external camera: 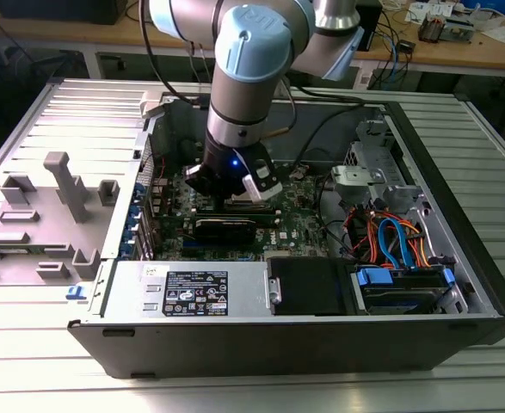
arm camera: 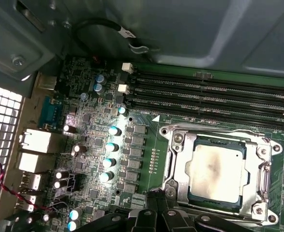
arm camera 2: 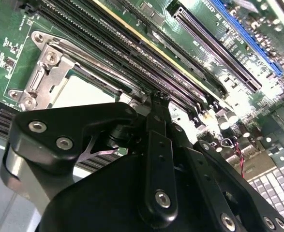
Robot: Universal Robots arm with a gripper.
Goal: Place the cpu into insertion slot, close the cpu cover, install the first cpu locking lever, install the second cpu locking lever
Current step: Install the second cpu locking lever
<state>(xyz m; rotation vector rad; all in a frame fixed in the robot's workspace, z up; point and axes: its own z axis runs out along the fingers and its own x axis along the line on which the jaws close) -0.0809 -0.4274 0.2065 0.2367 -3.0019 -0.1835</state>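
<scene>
Progress is judged to be past the first two steps. In the first wrist view the cpu (arm camera: pixel 213 170) is seen seated flat in the insertion slot (arm camera: pixel 178 166), its dull silver top showing through the window of the cpu cover (arm camera: pixel 260 191), which appears to be lowered flat around it. The chip is therefore carried by nothing; it lies in the socket, just ahead of the fingertips, whose dark tips are seen at the near edge of the socket frame.

In the second wrist view the gripper (arm camera 2: pixel 156 104) is held low over the motherboard, and its fingers (arm camera 2: pixel 154 145) are seen drawn together into a single narrow point, with no gap between them and nothing held. That point rests at, or just beside, the edge of the socket frame nearest the long black memory slots (arm camera 2: pixel 190 82); whether contact is made with a lever cannot be told. Beyond the fingertips the pale chip top and the silver frame are seen again.

In the exterior view the arm is seen reaching down into the open computer case (external camera: pixel 458 284), with the gripper over the middle of the board.

Placement and cover closing are taken as done. The state of the two locking levers is not clearly shown: thin rods along the frame sides may be latched or free, so both lever steps are counted as still open.
</scene>
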